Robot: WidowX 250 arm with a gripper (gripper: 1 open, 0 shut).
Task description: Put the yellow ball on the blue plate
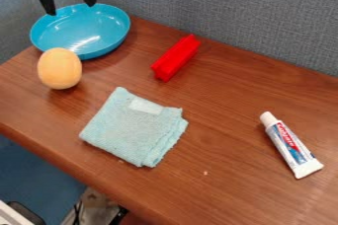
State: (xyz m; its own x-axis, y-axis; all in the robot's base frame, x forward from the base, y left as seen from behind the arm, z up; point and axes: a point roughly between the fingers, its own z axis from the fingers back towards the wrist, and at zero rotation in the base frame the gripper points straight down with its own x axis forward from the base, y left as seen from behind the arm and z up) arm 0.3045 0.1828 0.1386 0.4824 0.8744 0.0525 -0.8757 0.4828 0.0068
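The yellow ball point(58, 69) rests on the wooden table near its left edge, egg-shaped and matte orange-yellow. Behind it, at the back left, stands the blue plate point(99, 39), glossy and bowl-like, with nothing in it. My gripper point(67, 4) hangs over the plate's far rim at the top left corner. Its two black fingers point(49, 2) point down and stand wide apart, open, with nothing between them. The ball lies well in front of the gripper, apart from it.
A red block point(175, 57) lies right of the plate. A pale teal folded cloth point(133, 125) sits mid-table. A toothpaste tube point(290, 143) lies at the right. The table's front edge runs diagonally at the lower left. A grey wall stands behind.
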